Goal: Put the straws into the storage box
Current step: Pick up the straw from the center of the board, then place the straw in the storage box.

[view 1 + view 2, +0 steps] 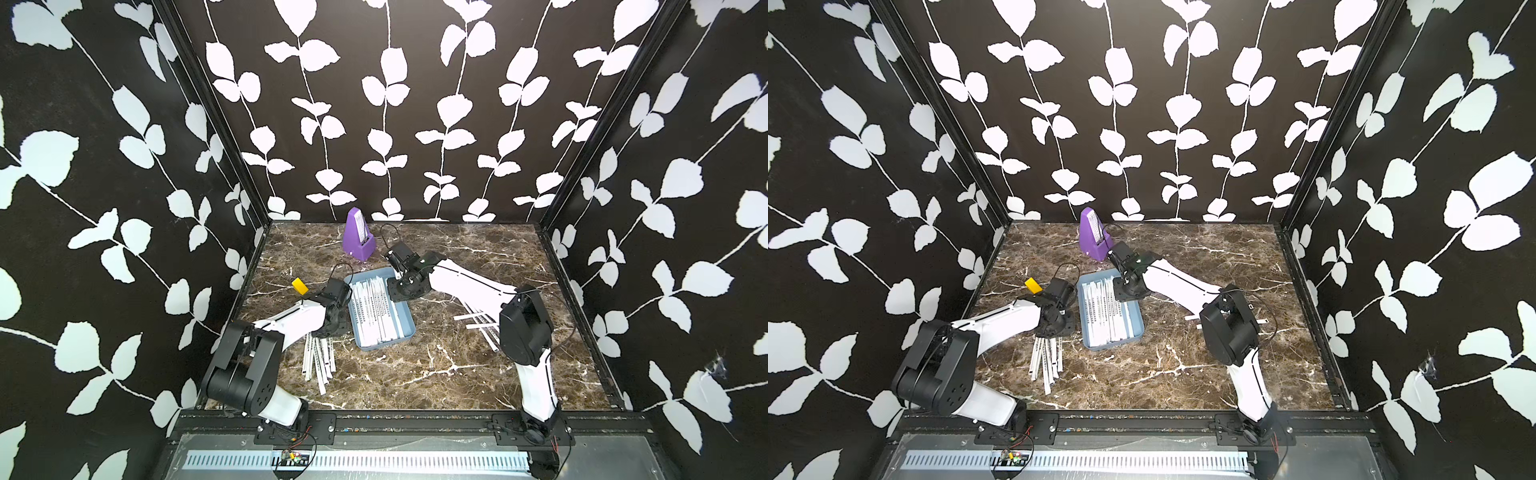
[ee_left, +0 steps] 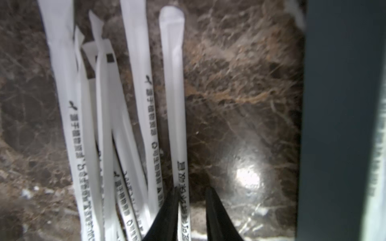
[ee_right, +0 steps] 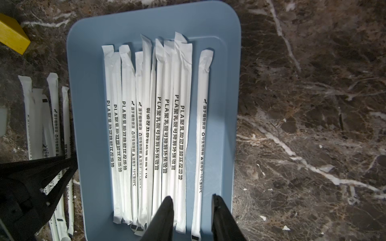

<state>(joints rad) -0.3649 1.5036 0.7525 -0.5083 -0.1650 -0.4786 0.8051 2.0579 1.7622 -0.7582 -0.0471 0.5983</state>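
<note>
The light blue storage box (image 1: 404,318) (image 1: 1136,321) (image 3: 87,104) lies mid-table and holds several white straws (image 1: 374,307) (image 3: 158,125) side by side. My right gripper (image 3: 191,196) hovers open over the box's far end, and straws lie flat in the box below the gap. More loose straws (image 1: 318,359) (image 1: 1046,359) (image 2: 137,83) lie on the marble just left of the box. My left gripper (image 2: 192,189) is down among them. One straw (image 2: 173,83) rests against one finger, with a gap to the other. A few more straws (image 1: 478,322) lie under the right arm.
A purple metronome (image 1: 359,235) (image 1: 1094,235) stands behind the box. A yellow block (image 1: 300,286) (image 3: 12,33) sits at the back left, near the left wrist. The box wall (image 2: 338,104) is close beside the left gripper. Patterned walls enclose the marble table on three sides.
</note>
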